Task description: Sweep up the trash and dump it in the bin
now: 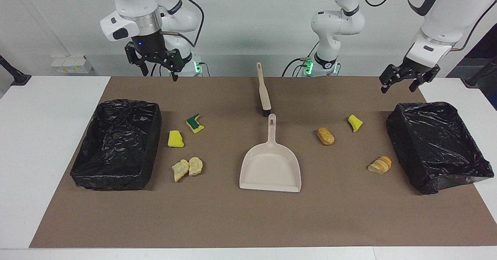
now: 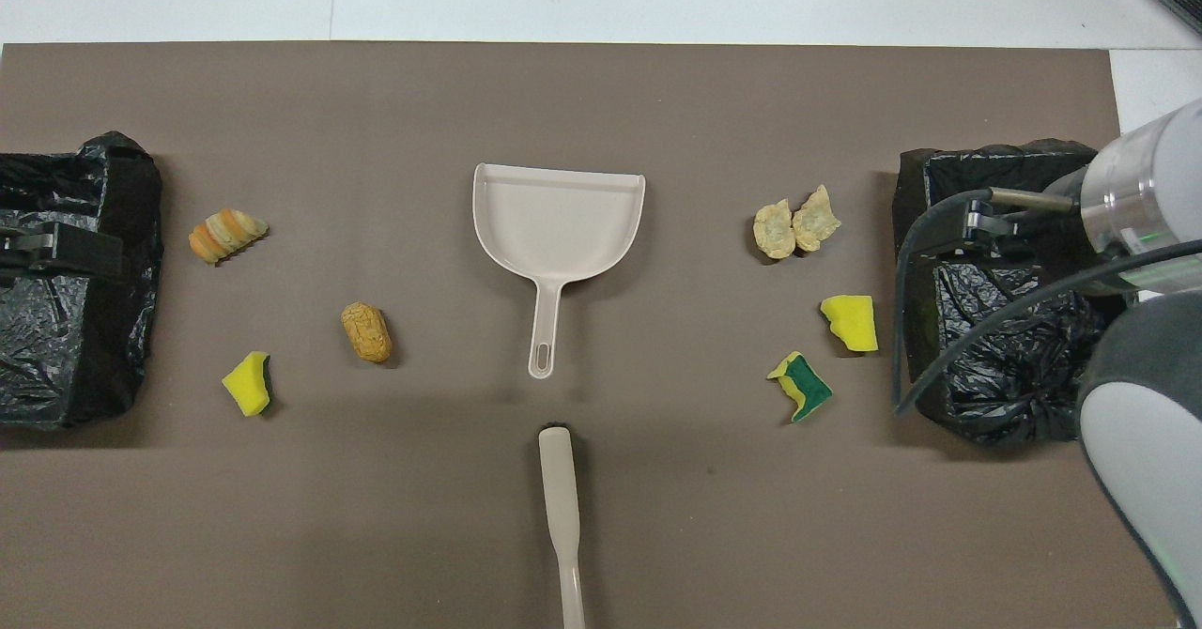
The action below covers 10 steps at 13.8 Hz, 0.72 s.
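Observation:
The trash lies in two groups on the brown mat. Toward the right arm's end are a yellow sponge bit [image 1: 176,139], a green-topped bit [image 1: 195,123] and two tan crumbly chunks [image 1: 188,168]. Toward the left arm's end are a brown chunk [image 1: 325,136], a yellow bit [image 1: 355,122] and a bread piece [image 1: 379,165]. A black-lined bin [image 1: 116,145] stands at the right arm's end, another bin [image 1: 437,143] at the left arm's end. My right gripper [image 1: 160,73] hangs open and holds nothing, high over its bin. My left gripper [image 1: 398,88] is likewise open over the other bin.
A beige dustpan [image 1: 270,163] lies mid-table, its handle pointing toward the robots. A beige brush [image 1: 264,91] lies just nearer to the robots than the dustpan, in line with that handle. White table shows around the mat [image 1: 248,221].

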Tool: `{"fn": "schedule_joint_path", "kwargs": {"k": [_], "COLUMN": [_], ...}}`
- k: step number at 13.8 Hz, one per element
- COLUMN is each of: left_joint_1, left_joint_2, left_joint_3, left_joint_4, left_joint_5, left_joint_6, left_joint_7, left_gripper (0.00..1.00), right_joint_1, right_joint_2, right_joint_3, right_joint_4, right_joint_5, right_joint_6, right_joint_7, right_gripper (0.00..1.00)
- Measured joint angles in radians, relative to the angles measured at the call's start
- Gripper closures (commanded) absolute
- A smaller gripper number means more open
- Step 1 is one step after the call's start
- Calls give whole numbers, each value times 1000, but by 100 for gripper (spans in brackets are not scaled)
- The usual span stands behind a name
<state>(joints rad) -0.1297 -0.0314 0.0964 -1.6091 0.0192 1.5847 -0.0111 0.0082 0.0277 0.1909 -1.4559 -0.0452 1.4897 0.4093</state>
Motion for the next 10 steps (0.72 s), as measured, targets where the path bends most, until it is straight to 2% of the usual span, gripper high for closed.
{"fn": "schedule_joint_path", "kwargs": {"k": [7, 10], "left_joint_1": [-2, -9], "left_joint_2": [-1, -1], "left_joint_3": [-7, -7], "left_joint_4": [11, 2], "left_joint_5": [-23, -50], "left_joint_6": [-28, -34], "left_joint_7": [73, 79], "left_gripper": [0, 0], "right_joint_1": [-9, -11], "right_joint_2": [0, 3], "right_joint_3": [-4, -3], "right_joint_4": [-10, -17], "right_joint_5": [0, 2], "right_joint_6": [11, 58], "right_joint_7": [-1, -1], "right_gripper": [0, 0]}}
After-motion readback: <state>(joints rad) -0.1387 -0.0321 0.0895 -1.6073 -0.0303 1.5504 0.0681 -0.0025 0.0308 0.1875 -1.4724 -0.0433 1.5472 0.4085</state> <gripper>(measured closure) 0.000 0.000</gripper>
